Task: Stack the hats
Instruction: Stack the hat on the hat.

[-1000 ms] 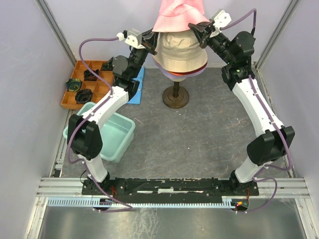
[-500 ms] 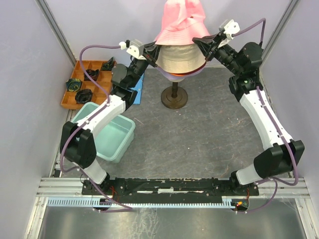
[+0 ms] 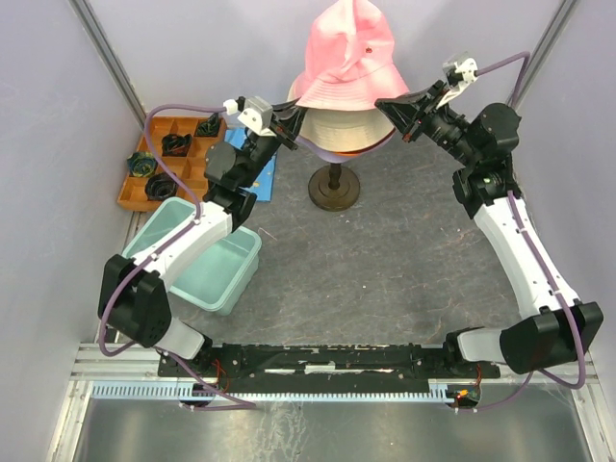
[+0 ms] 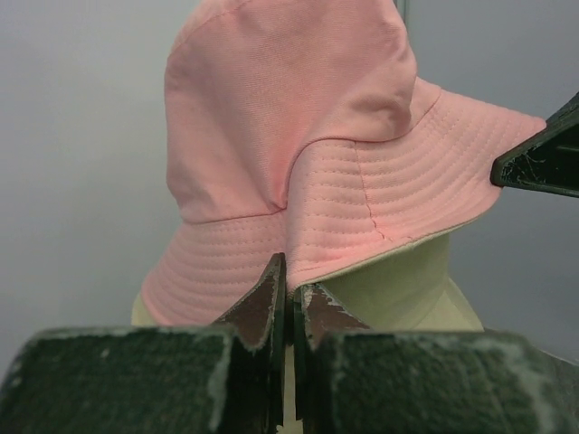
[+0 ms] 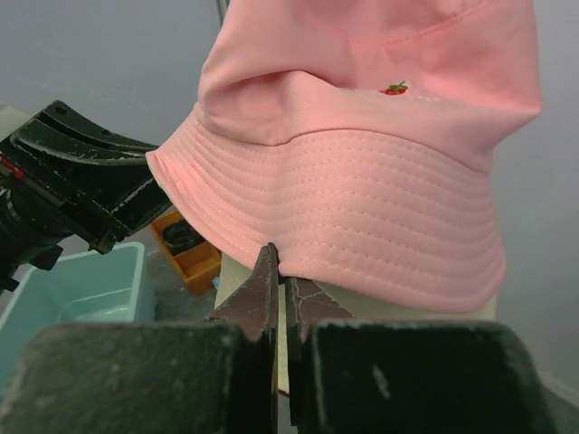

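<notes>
The pink hat [image 3: 346, 53] hangs over a stack of hats on the mannequin stand [image 3: 334, 188] at the back centre. My left gripper [image 3: 294, 120] is shut on its brim at the left. My right gripper [image 3: 387, 104] is shut on the brim at the right. Under it sits the cream-beige hat [image 3: 346, 130], with a lavender brim edge [image 3: 316, 149] showing below. In the left wrist view the pink hat [image 4: 298, 136] rises above my pinching left gripper [image 4: 291, 276], and the cream-beige hat [image 4: 407, 280] shows beneath. In the right wrist view my right gripper [image 5: 282, 271] nips the pink hat [image 5: 362, 181] at its brim.
A teal bin [image 3: 207, 260] stands at the left beside my left arm. Behind it lies an orange compartment tray [image 3: 168, 164] with dark items, and a blue cloth [image 3: 268, 173] lies next to it. Grey walls close in the back and both sides.
Both grippers have carried the pink hat nearer and lower, so it covers more of the cream-beige hat. Both arms have drawn back, and both grips stay shut.
</notes>
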Robot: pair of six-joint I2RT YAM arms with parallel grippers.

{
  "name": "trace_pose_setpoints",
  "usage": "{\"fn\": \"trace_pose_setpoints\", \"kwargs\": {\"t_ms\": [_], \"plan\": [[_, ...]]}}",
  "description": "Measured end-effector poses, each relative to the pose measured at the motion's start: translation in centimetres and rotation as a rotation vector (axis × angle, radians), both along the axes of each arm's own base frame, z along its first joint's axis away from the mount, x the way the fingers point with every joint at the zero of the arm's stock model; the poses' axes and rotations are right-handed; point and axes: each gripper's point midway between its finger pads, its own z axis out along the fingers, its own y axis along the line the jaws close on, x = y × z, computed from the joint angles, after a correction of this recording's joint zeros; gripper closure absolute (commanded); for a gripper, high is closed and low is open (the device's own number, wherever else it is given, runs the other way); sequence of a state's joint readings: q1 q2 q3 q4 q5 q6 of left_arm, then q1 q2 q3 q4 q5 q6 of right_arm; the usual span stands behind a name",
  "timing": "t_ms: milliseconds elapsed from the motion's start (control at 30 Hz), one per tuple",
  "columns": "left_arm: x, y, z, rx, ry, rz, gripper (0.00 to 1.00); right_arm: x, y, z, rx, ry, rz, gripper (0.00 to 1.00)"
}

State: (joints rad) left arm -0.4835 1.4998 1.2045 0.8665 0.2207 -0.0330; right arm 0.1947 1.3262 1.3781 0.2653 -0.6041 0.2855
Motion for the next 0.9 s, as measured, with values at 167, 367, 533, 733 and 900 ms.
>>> {"fn": "trace_pose_setpoints", "kwargs": {"t_ms": [167,367,533,733,900], "plan": [[-0.1,0.5,-0.5,0.014,0.004,0.027,0.97,0.2,0.0,-0.7,0.095,0.113,0.026,1.0],[0.5,1.0,-1.2,0.026,0.023,0.072,0.87,1.9,0.6,-2.1,0.197,0.249,0.055,1.0],[1.4,3.3,-1.4,0.004,0.043,0.154,0.7,3.8,-1.4,-2.6,0.266,0.331,-0.008,1.0],[2.1,12.0,1.3,-0.129,0.012,0.422,0.52,6.7,-7.6,-2.4,0.352,0.321,-0.233,1.0],[0.8,14.2,2.1,-0.196,-0.003,0.492,0.47,7.2,-8.7,-2.5,0.377,0.33,-0.28,1.0]]}}
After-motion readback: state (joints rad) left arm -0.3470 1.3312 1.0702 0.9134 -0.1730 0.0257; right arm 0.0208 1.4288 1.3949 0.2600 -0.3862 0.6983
